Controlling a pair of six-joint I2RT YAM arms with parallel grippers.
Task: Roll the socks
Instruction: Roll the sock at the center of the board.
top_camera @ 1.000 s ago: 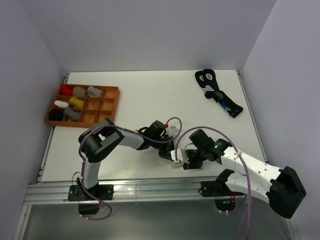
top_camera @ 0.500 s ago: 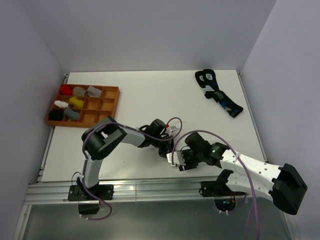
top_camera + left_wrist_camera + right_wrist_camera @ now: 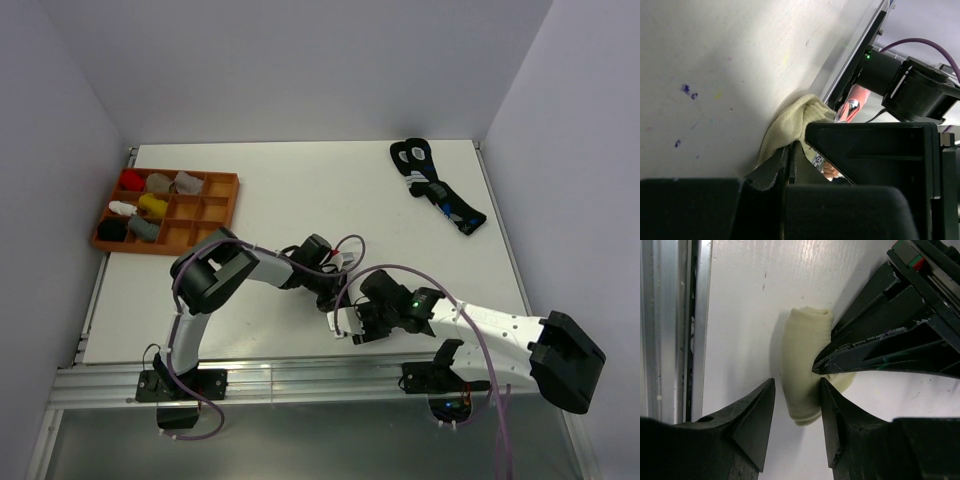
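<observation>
The cream sock lies as a short, plump roll on the desk, near the middle of the near edge, just inside the metal rail. The taupe sock lies in the tray by the far-left corner.

The left hand is pressed together, its tips pinching a fold at the roll's side. The right hand is spread and straddles one end of the roll. Whether its pads touch the cloth I cannot tell.

The step appears to be securing the roll so it does not spring open. To do it well, the right hand would likely need to close across the full thickness of the roll, squarely and no harder than soft cloth needs. The left hand's pinch should be let go only once that hold is sure. Loosening both at once would probably let the layers unwind.

Room is tight here. The rail runs just beside the roll, and the two hands crowd each other over it, so any carry is better aimed toward the far edge. There the desk runs bare and white. The tray by the far-left corner and the black socks near the far-right corner are both well apart.
</observation>
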